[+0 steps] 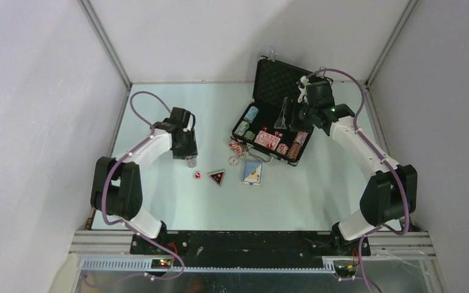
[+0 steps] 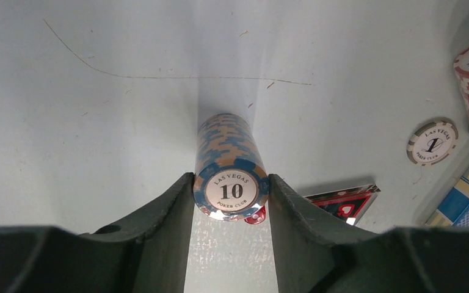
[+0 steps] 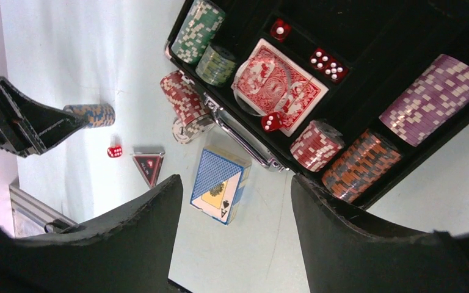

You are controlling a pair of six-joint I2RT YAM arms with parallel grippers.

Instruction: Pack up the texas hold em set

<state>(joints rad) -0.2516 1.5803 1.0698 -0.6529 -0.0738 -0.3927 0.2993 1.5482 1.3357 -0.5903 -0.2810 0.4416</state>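
My left gripper (image 2: 231, 195) is shut on a blue chip stack (image 2: 229, 159) standing on the table, both fingers pressed on its sides. Just in front of it lie a red die (image 2: 256, 215) and the black triangle (image 2: 342, 204). The open black briefcase (image 1: 278, 76) sits at the back right, holding green stacks (image 3: 198, 30), a red card deck (image 3: 279, 85), and purple, orange and red/white stacks. My right gripper (image 3: 237, 201) hangs open and empty above the case's near edge. The blue card deck (image 3: 220, 185) lies on the table in front of the case.
A red/white chip stack (image 1: 237, 146) and a single white chip (image 1: 234, 161) rest on the table by the case's left front corner. The case lid (image 1: 281, 73) stands upright behind my right gripper. Walls enclose the table on the left, back and right.
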